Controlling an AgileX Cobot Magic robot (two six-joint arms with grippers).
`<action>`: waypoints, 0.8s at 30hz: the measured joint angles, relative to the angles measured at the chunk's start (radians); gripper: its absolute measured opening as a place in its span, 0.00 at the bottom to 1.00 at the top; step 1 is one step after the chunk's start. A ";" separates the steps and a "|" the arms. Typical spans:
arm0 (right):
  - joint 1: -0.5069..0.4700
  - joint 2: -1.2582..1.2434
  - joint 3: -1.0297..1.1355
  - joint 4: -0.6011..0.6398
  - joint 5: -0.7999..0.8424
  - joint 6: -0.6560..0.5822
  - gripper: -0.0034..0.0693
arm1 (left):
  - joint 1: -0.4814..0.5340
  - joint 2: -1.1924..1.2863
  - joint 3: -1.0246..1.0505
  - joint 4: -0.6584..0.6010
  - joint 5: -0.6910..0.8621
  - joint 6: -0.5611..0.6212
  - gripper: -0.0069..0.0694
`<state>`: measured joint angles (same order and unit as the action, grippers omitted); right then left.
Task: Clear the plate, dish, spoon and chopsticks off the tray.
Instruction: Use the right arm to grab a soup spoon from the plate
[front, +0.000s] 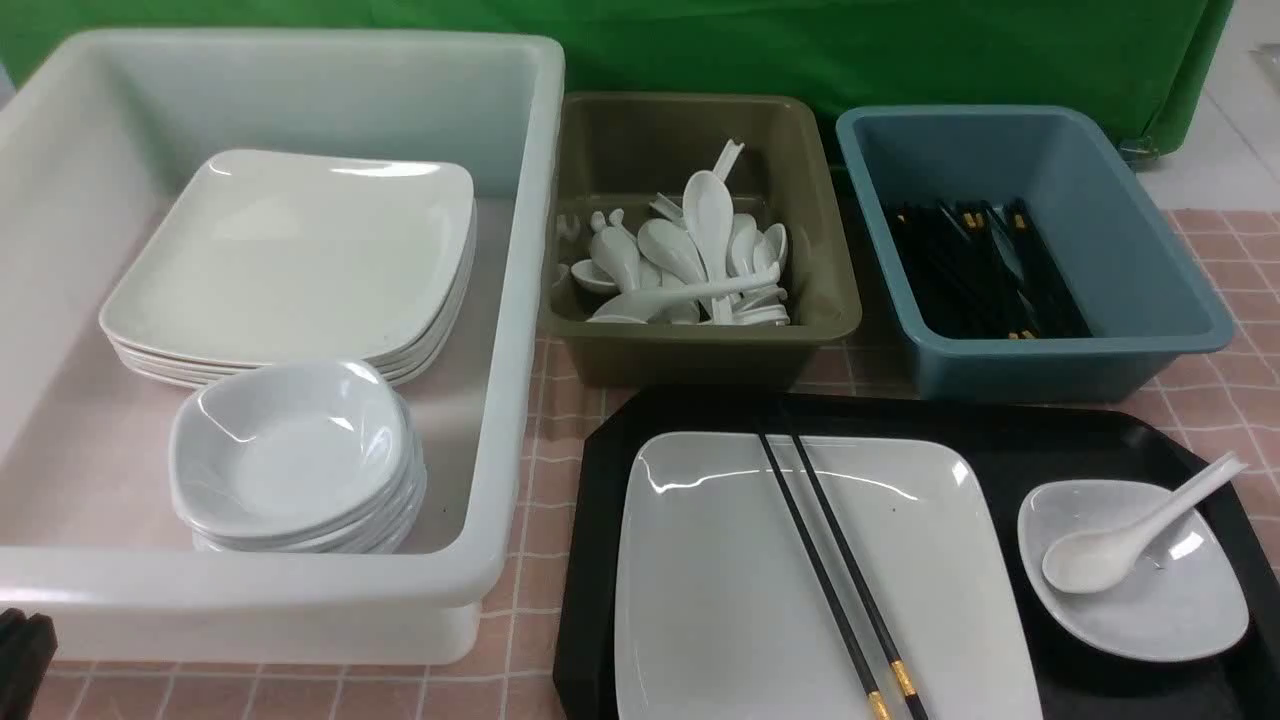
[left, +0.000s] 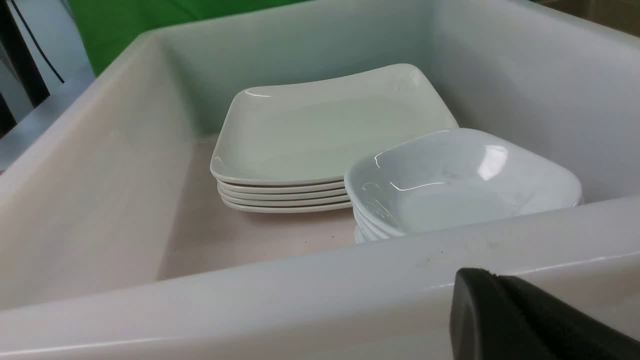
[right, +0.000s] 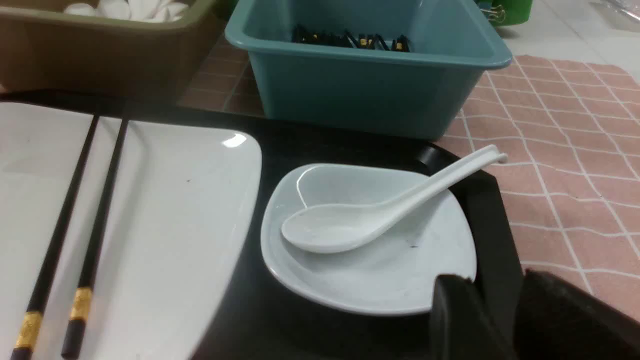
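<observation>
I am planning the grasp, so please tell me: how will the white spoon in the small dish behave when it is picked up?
The spoon looks glossy, so it may slip in a pinch. Its thick body looks rigid, perhaps breakable. Its handle juts past the dish rim, so a push could pivot it.

The plate (front: 720, 590) and chopsticks (right: 94, 240) on the tray (front: 1000, 430) run off the lower edge, as does the tray's near rim.

The pink checked tablecloth (front: 1220, 400) carries four things directly. A big white tub (front: 520, 300) stands on the left, an olive tub (front: 700, 355) in the middle at the back and a blue tub (front: 1050, 375) beside it on the right. A black tray (front: 1000, 425) lies just in front of these two
</observation>
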<state>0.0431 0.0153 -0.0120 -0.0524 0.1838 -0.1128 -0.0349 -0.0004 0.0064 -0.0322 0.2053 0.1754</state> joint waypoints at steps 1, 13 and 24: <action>0.000 0.000 0.000 0.000 0.000 0.000 0.38 | 0.000 0.000 0.000 0.000 0.000 0.000 0.12; 0.000 0.000 0.000 0.000 0.000 0.000 0.38 | 0.000 0.000 0.000 0.000 0.000 0.000 0.12; 0.000 0.000 0.000 0.000 0.000 0.000 0.38 | 0.000 0.000 0.000 -0.049 -0.029 -0.021 0.12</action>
<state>0.0431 0.0153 -0.0120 -0.0524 0.1838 -0.1128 -0.0349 -0.0004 0.0064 -0.0807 0.1762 0.1548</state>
